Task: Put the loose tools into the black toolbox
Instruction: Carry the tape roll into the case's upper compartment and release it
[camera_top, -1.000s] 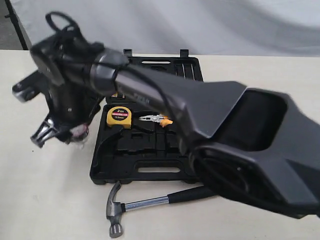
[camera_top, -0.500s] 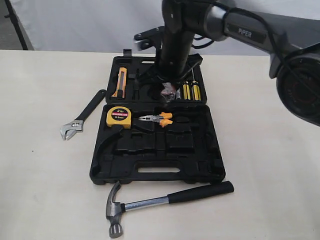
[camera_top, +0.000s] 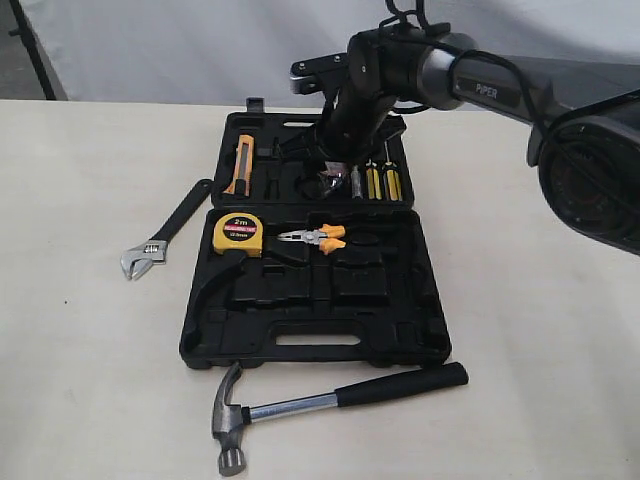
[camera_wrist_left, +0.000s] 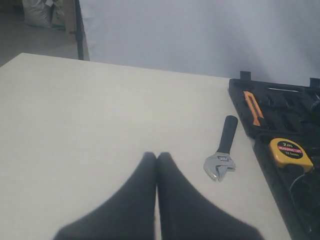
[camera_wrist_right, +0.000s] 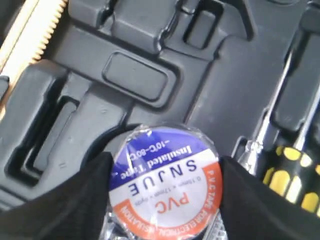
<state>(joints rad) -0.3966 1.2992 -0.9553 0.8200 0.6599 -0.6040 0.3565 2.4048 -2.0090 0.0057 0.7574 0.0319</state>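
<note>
My right gripper clasps the tape at 12 o'clock in the toolbox; my left gripper has jaws pressed together, empty.

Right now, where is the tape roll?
Exterior view: the tape roll, gripped by the right end effector, is over the far half of the toolbox, left of the yellow-handled screwdrivers.

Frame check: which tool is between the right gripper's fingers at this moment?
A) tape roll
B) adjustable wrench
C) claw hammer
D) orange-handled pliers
A: the right wrist view shows the tape roll clamped in the right gripper, while the hammer and wrench lie loose on the table.
</note>
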